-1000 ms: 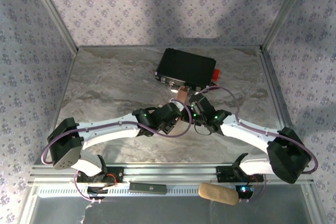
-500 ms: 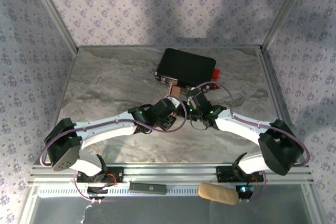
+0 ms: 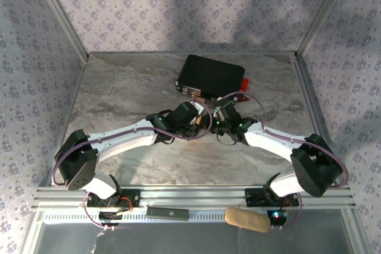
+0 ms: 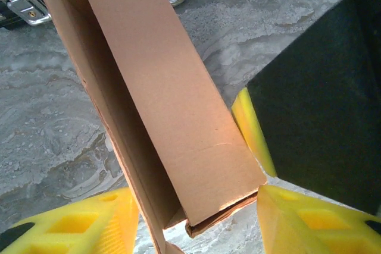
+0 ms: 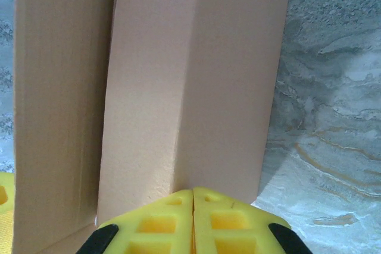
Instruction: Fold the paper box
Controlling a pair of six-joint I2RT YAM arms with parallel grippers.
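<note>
Black case (image 3: pixel 211 77) on marble table (image 3: pixel 119 93)

I get even overhead light in the top view, with soft blotchy shadows on the walls (image 3: pixel 178 4) and table (image 3: pixel 119 87). Both wrist views are bright; the paper box (image 4: pixel 161 87) glows warm at its lower edge, and the near foreground goes soft.

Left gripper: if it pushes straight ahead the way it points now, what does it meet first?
Probably the paper box, which sits between the left gripper's open fingers. The black case lies beyond it, though depth is unclear.
</note>
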